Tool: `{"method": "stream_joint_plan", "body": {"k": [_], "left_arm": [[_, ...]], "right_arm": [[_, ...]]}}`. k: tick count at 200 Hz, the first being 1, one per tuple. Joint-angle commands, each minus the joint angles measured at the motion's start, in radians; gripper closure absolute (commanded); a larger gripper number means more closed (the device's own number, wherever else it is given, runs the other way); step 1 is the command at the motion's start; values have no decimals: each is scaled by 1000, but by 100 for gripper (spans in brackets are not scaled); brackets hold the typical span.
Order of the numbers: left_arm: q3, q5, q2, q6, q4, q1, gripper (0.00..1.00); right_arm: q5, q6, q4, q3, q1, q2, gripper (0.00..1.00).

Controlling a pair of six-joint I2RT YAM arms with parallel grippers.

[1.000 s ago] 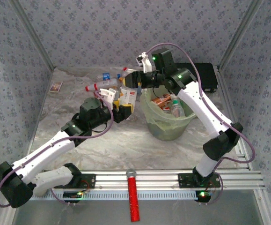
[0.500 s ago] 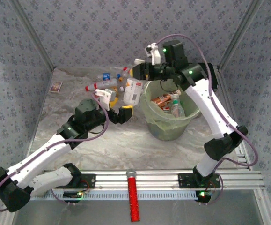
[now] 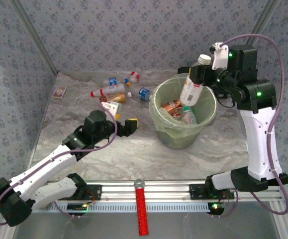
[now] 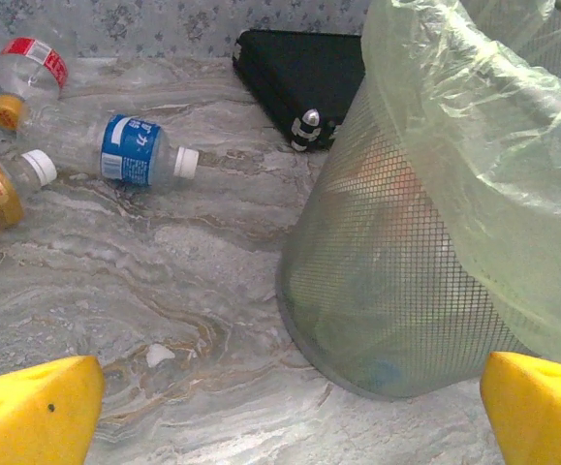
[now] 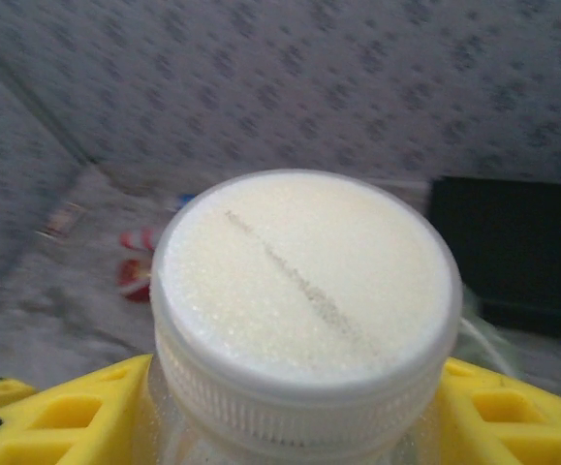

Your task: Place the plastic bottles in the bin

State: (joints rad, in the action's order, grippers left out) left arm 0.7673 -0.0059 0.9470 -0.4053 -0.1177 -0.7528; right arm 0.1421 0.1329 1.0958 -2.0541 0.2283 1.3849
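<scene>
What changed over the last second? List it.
The left gripper let go of the white-capped bottle and drew back toward its base, jaws open. The right gripper, shut on the bottle's neck, swung it right and now holds it above the bin. The bin and the loose bottles stayed put.

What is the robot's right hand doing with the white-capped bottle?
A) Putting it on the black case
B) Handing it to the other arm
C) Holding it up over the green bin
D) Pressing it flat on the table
C: the right gripper grips the white-capped bottle, tilted, just above the open mouth of the bin.
</scene>
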Motion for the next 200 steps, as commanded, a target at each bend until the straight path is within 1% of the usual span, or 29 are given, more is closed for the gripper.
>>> {"method": "stream_joint_plan", "body": {"k": [1, 44, 58, 71, 80, 122, 145, 164, 176, 200], "left_arm": [[10, -17, 13, -15, 0, 6, 2], [1, -25, 9, -20, -8, 7, 2], [-3, -26, 7, -19, -8, 9, 2], [-4, -26, 5, -21, -5, 9, 2], [-3, -26, 6, -23, -1, 8, 2], [-13, -23, 0, -22, 4, 9, 2], [-20, -25, 3, -21, 15, 13, 2], [-22, -19, 13, -24, 24, 16, 2], [-19, -16, 16, -23, 22, 16, 2], [-22, -17, 8, -17, 6, 16, 2]], "right_arm": [[-198, -113, 111, 22, -15, 52, 53], [-295, -151, 54, 125, -18, 85, 55], [-282, -154, 49, 157, -17, 96, 56], [-228, -147, 39, 199, -20, 105, 56], [-217, -145, 31, 227, -17, 115, 56], [-225, -119, 32, 351, 6, 108, 56], [-200, -103, 21, 418, 20, 100, 56], [-193, -89, 20, 435, 32, 109, 55], [-201, -86, 34, 414, 37, 116, 53], [-234, -87, 87, 316, 54, 119, 36]]}}
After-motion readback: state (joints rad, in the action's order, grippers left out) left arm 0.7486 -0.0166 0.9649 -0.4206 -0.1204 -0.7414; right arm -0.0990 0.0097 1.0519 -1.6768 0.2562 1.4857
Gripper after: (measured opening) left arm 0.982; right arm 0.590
